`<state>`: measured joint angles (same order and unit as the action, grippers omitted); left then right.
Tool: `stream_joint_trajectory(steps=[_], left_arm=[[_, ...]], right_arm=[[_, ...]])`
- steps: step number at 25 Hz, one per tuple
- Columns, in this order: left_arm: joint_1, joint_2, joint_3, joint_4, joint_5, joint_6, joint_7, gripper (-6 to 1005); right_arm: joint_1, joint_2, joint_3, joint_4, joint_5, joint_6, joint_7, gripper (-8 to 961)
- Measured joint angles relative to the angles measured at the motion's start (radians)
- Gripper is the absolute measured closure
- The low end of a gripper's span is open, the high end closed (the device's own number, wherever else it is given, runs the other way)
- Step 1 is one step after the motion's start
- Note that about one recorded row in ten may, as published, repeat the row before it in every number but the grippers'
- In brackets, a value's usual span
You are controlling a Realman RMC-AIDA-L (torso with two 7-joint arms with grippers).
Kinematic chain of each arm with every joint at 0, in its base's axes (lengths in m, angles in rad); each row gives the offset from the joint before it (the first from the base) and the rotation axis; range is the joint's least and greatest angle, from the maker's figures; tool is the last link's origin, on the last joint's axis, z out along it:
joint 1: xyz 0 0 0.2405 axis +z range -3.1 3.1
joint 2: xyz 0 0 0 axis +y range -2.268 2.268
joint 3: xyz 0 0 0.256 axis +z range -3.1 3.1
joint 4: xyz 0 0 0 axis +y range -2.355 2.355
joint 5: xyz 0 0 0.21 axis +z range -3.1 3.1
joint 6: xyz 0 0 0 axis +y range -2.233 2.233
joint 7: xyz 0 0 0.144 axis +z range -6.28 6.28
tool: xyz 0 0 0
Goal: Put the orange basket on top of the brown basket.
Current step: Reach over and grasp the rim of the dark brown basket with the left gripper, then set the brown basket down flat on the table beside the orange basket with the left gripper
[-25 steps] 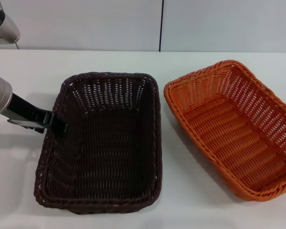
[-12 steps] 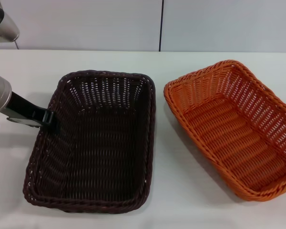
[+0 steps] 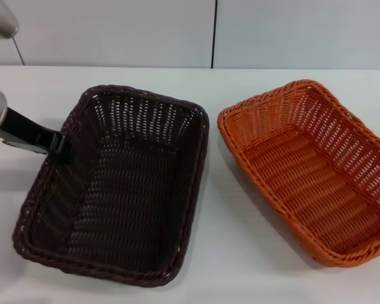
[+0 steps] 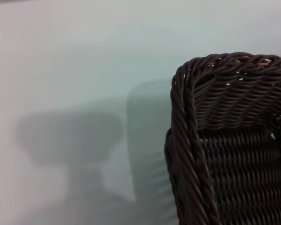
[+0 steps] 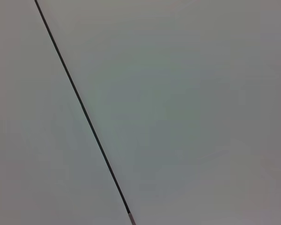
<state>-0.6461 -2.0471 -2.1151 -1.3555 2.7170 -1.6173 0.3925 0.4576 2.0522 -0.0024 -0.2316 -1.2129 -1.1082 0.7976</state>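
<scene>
The left pincer [image 3: 58, 147] is clenched on the left rim of the dark brown woven wicker basket [image 3: 114, 190]. The bright orange woven wicker basket [image 3: 310, 171] lies apart on the white worktop [image 3: 240, 266], not yet stacked. The right pincer is out of sight.

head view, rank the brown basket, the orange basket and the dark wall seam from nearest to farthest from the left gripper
1. brown basket, with the left gripper at its left rim.
2. orange basket, on the right side of the table.
3. dark wall seam, behind the table, right of the brown basket.
</scene>
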Motion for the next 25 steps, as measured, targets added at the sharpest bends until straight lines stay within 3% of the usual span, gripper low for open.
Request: stream_joint_trajectory(steps=[9,12,13,16,17,23,25], left_arm=[[-0.029,0.024,-0.089,-0.075,-0.018,-0.157,0.195,785],[-0.036,0.044,-0.103,-0.067,-0.083,-0.184,0.252,786],[-0.045,0.055,-0.105,-0.038,-0.125,-0.186,0.270,786],[-0.054,0.058,-0.105,-0.011,-0.142,-0.180,0.276,790],[-0.082,0.059,-0.105,0.069,-0.150,-0.154,0.283,791],[-0.159,0.051,-0.100,0.252,-0.148,-0.097,0.323,796],[-0.166,0.050,-0.099,0.263,-0.148,-0.094,0.324,793]], right_arm=[[0.009,-0.001,0.001,0.000,0.001,0.001,0.000,163],[0.011,-0.001,0.001,0.000,0.001,0.001,0.000,164],[0.012,-0.001,0.002,0.000,0.001,0.001,0.000,164],[0.012,-0.002,0.002,0.000,0.001,0.001,0.000,165],[0.012,-0.002,0.002,0.000,0.001,0.001,0.000,165],[0.008,-0.001,-0.001,0.012,0.001,0.002,0.000,166],[0.008,-0.001,-0.002,0.012,0.001,0.002,0.000,167]])
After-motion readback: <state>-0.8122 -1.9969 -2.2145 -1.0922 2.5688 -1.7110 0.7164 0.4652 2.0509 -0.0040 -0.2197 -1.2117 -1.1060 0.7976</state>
